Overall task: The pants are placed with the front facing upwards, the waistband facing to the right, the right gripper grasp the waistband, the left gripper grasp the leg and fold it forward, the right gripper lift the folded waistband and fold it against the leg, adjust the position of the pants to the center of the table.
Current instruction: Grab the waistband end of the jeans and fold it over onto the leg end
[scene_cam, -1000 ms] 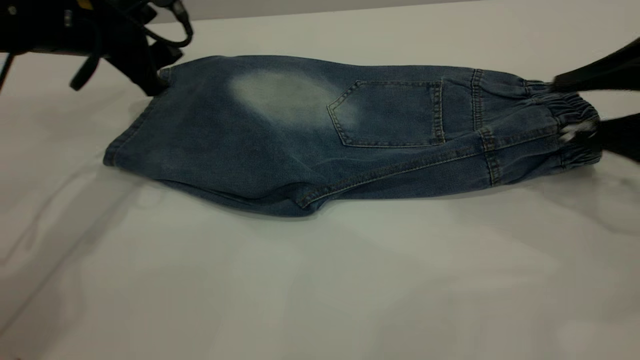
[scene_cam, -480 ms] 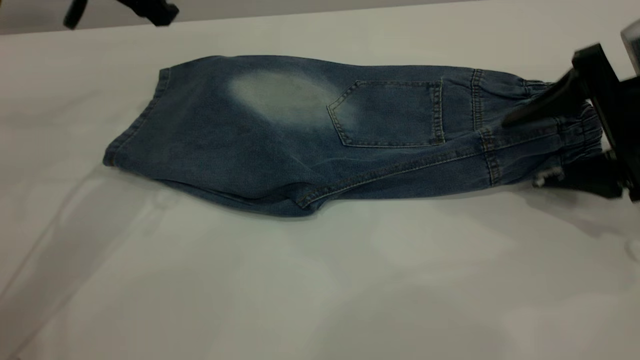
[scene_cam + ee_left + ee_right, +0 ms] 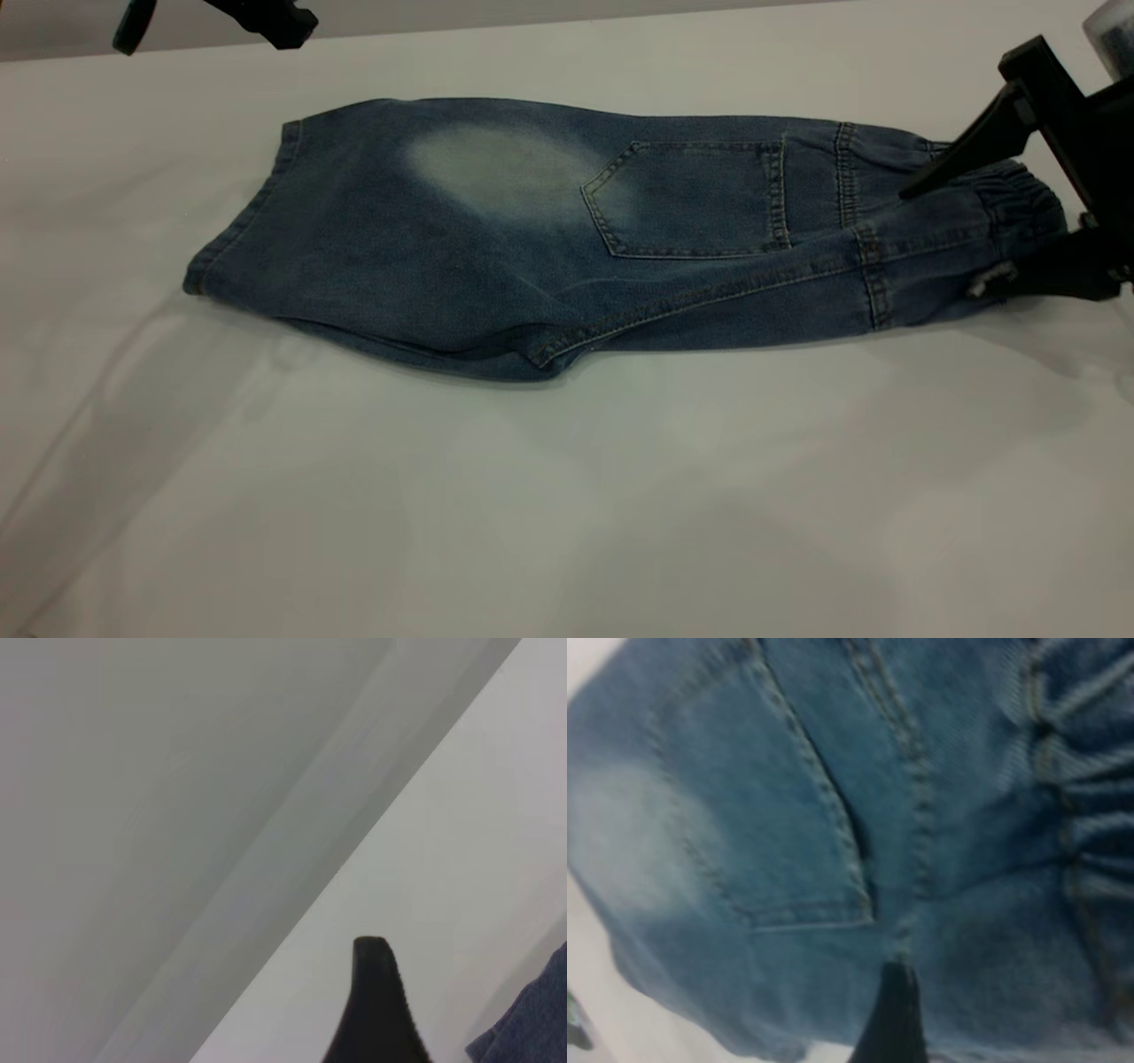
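Note:
The blue denim pants (image 3: 496,239) lie folded lengthwise on the white table (image 3: 567,496), hem at the left, a patch pocket on top. Their gathered waistband (image 3: 1019,190) points right and fills one side of the right wrist view, waistband (image 3: 1090,815). My right gripper (image 3: 939,239) is open at that end, one finger above the denim and one low by the table, with the waistband area between them. High at the back left, my left gripper (image 3: 266,19) hangs clear of the cloth, open and holding nothing; one finger (image 3: 372,992) shows in its wrist view.
A pale faded oval patch (image 3: 505,173) marks the upper leg. The table's far edge (image 3: 532,22) runs along the back. Bare white tabletop stretches in front of the pants.
The left gripper has moved away from the leg hem and risen to the back left. The right gripper has spread over the waistband and shifted slightly down and left.

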